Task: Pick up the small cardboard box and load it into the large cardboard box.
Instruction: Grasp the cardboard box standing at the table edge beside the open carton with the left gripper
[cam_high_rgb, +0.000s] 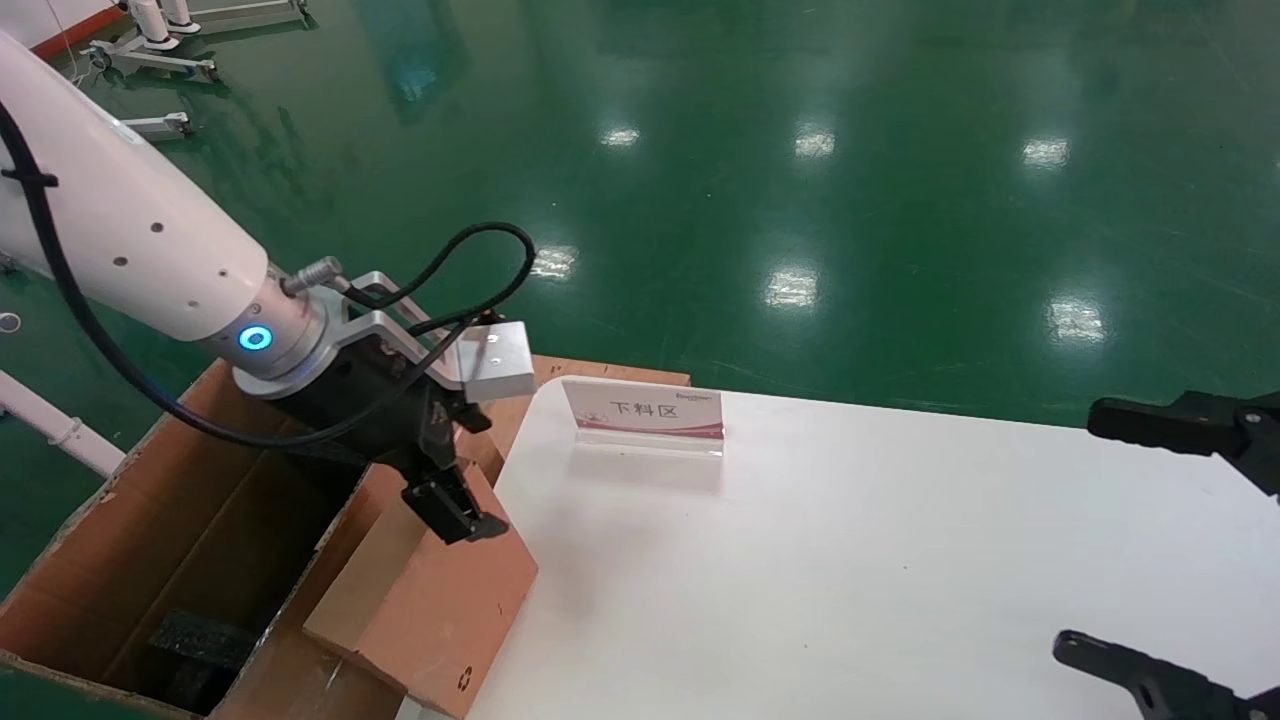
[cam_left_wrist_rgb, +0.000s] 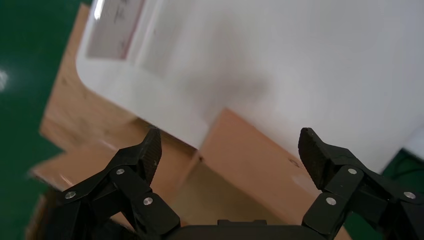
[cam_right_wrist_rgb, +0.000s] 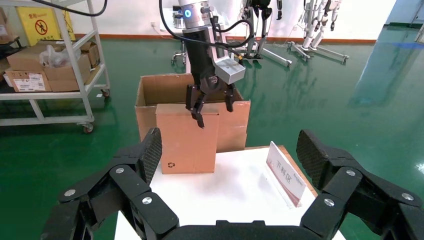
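Note:
The small cardboard box (cam_high_rgb: 430, 590) stands on edge at the white table's left edge, against the large cardboard box (cam_high_rgb: 90, 560). It also shows in the right wrist view (cam_right_wrist_rgb: 187, 140) and in the left wrist view (cam_left_wrist_rgb: 245, 165). My left gripper (cam_high_rgb: 460, 510) is open right above the box's top edge, one finger on each side of it (cam_right_wrist_rgb: 215, 107); its fingers (cam_left_wrist_rgb: 150, 150) stand wide apart and do not grip the box. The large box (cam_right_wrist_rgb: 150, 90) is open, with black foam (cam_high_rgb: 200, 640) inside. My right gripper (cam_high_rgb: 1078, 530) is open and empty over the table's right side.
The white table (cam_high_rgb: 850, 560) carries an upright sign card (cam_high_rgb: 645, 410), which is also in the right wrist view (cam_right_wrist_rgb: 285, 172). The large box's flap (cam_left_wrist_rgb: 75, 115) lies under the table corner. A shelf cart (cam_right_wrist_rgb: 50, 60) with cartons stands on the green floor beyond.

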